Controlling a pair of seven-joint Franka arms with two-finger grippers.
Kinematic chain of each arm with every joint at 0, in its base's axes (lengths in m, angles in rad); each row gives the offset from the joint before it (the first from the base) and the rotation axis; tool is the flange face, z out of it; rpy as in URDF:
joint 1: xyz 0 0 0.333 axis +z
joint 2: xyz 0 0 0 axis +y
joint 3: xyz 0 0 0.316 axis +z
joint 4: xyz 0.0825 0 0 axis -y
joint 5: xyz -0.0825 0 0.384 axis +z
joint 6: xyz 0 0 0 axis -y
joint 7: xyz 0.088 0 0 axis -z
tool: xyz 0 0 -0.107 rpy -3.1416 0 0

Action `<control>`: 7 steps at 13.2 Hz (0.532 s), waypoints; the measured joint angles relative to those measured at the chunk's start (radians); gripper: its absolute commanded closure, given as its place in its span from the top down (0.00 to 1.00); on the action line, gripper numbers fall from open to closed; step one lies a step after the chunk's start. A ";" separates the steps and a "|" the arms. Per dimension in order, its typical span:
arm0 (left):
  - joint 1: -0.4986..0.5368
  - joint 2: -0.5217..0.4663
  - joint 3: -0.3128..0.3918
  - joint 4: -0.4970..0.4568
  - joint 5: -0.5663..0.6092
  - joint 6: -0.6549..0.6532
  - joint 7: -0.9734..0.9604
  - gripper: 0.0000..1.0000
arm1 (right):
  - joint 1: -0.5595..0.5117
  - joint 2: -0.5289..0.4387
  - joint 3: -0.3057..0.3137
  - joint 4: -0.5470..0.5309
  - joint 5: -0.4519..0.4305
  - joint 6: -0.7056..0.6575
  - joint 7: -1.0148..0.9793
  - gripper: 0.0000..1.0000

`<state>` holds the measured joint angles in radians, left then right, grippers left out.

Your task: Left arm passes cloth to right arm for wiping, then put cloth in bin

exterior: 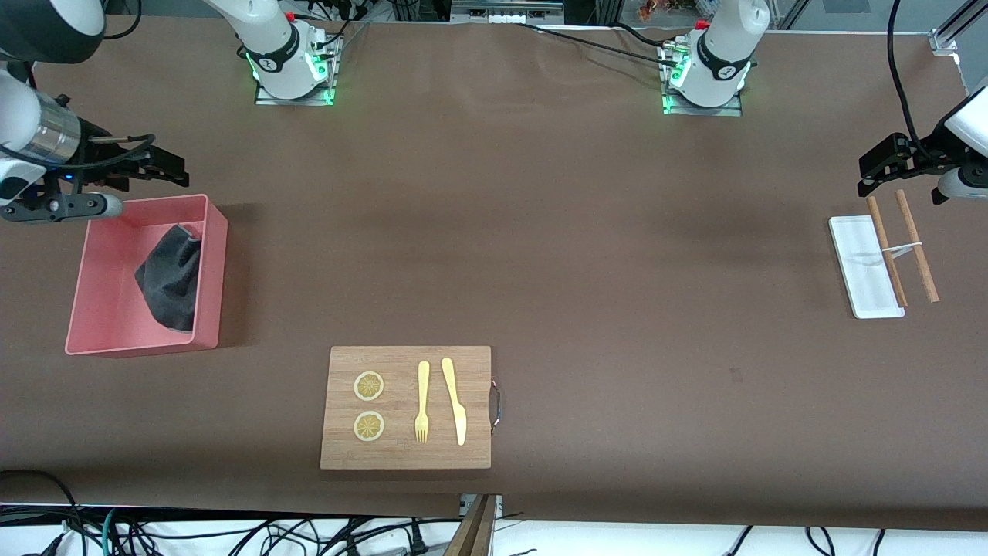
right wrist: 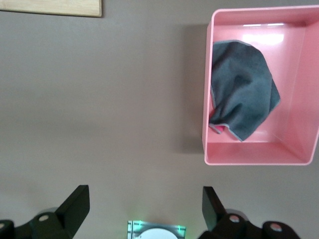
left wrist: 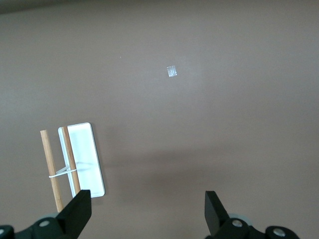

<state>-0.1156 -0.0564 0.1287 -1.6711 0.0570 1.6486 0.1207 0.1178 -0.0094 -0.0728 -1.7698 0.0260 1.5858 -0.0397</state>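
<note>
**Cloth binned; task appears complete**

Front view: I find the cloth [exterior: 171, 281] in the bin [exterior: 100, 340], grey face up. Right gripper [exterior: 164, 169] hangs over the bin's edge, left gripper [exterior: 888, 166] over the white tray [exterior: 855, 266].

Left wrist view: fingers [left wrist: 79, 213] wide, empty.

Right wrist view: fingers [right wrist: 76, 206] wide, empty. I judge only retraction remains.

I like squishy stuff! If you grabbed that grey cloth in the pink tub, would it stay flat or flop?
Probably flop: the cloth lies crumpled and draped against the bin wall. It likely weighs little, being thin. It shouldn't roll or break.
</note>
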 measured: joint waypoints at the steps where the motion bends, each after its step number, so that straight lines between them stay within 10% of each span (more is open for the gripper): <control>1: 0.000 0.000 0.000 0.000 0.000 0.000 0.000 1.00 | -0.003 -0.014 0.008 -0.023 -0.003 0.014 0.001 1.00; 7: 0.000 0.000 -0.001 0.000 0.000 0.000 0.000 1.00 | -0.009 -0.041 0.012 -0.021 -0.017 0.029 -0.010 1.00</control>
<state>-0.1155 -0.0564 0.1282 -1.6706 0.0570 1.6486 0.1208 0.1091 -0.0502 -0.0604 -1.7903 0.0093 1.6151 -0.0497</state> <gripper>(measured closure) 0.000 0.000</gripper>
